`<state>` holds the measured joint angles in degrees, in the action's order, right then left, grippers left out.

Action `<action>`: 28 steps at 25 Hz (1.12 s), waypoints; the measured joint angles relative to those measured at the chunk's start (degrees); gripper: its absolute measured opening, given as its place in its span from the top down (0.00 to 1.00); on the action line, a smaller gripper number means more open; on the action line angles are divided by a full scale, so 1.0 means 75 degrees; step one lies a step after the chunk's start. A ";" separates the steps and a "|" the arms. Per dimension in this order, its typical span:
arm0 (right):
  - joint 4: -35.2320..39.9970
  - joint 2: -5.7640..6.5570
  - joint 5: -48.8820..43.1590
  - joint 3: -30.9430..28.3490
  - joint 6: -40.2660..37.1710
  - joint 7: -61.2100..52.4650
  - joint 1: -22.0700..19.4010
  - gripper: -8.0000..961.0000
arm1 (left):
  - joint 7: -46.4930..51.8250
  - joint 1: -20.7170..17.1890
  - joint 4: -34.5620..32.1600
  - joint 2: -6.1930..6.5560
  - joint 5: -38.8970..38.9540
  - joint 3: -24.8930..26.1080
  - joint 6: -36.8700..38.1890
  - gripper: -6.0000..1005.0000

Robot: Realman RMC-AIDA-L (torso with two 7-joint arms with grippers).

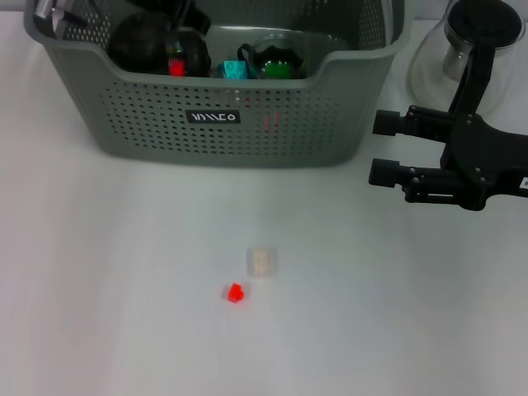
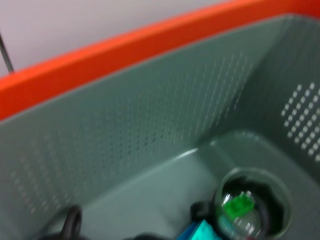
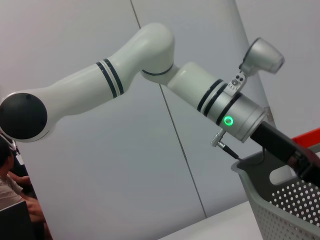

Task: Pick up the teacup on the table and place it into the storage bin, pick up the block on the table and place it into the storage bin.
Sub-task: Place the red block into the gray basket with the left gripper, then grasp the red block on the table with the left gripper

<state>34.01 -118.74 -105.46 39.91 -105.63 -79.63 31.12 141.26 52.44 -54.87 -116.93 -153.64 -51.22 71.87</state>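
Note:
The grey-green storage bin (image 1: 247, 124) stands at the back of the table. A clear glass teacup (image 1: 279, 58) sits inside it with a green block in it; it also shows in the left wrist view (image 2: 252, 207). A cyan piece (image 1: 233, 69) lies beside the cup. My left gripper (image 1: 177, 37) hangs inside the bin at its left side. A small red block (image 1: 236, 292) and a pale translucent block (image 1: 262, 261) lie on the table in front of the bin. My right gripper (image 1: 381, 148) is open and empty, right of the bin.
A glass teapot (image 1: 462, 49) stands at the back right, behind my right arm. The right wrist view shows my left arm (image 3: 150, 60) reaching down over the bin's rim (image 3: 260, 182). An orange edge (image 2: 100, 60) runs behind the bin.

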 joint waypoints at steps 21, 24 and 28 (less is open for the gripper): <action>-0.0001 0.0000 0.0003 -0.0049 -0.0044 -0.0002 -0.0010 0.11 | -0.4351 -0.2728 0.2237 0.0624 0.9531 0.3005 0.4906 0.26; -0.0001 0.0000 0.0002 -0.0047 -0.0047 -0.0003 -0.0005 0.11 | -0.4539 -0.2904 0.2098 0.0681 0.9036 0.2750 0.5151 0.26; 0.0000 0.0003 0.0000 -0.0039 -0.0051 0.0001 -0.0002 0.11 | -0.4761 -0.3036 0.1688 0.0764 0.7915 0.2616 0.5531 0.26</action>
<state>34.01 -118.72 -105.47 39.61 -106.01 -79.62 31.10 105.56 29.67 -42.21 -111.20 -94.28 -31.60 113.35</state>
